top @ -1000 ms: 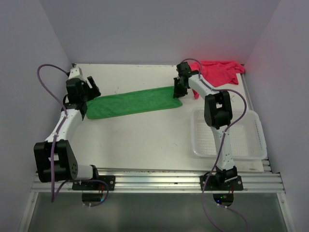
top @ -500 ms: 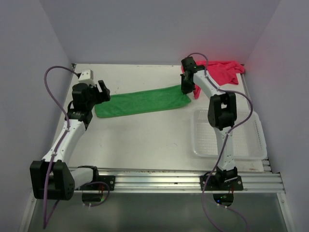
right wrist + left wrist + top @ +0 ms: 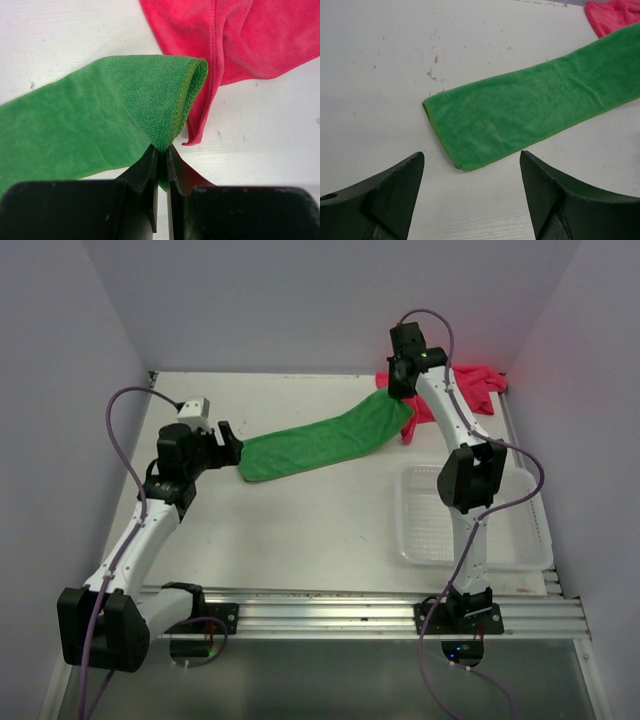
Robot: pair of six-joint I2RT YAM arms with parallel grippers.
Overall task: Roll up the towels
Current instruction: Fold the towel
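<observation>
Raised, green towel point(image 3: 320, 445) hangs pinched in right claw point(image 3: 161, 150), clearest wrist-side; left claw point(image 3: 471, 159) wide.

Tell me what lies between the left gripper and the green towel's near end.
Only bare white table, lightly stained. The left wrist view shows it ahead of the open left gripper, up to the green towel's end.

folded towel point(image 3: 320, 443): mid table point(image 3: 300, 530) | bunched towel point(image 3: 470, 385): behind-right | basket point(image 3: 512, 532): right-front
</observation>
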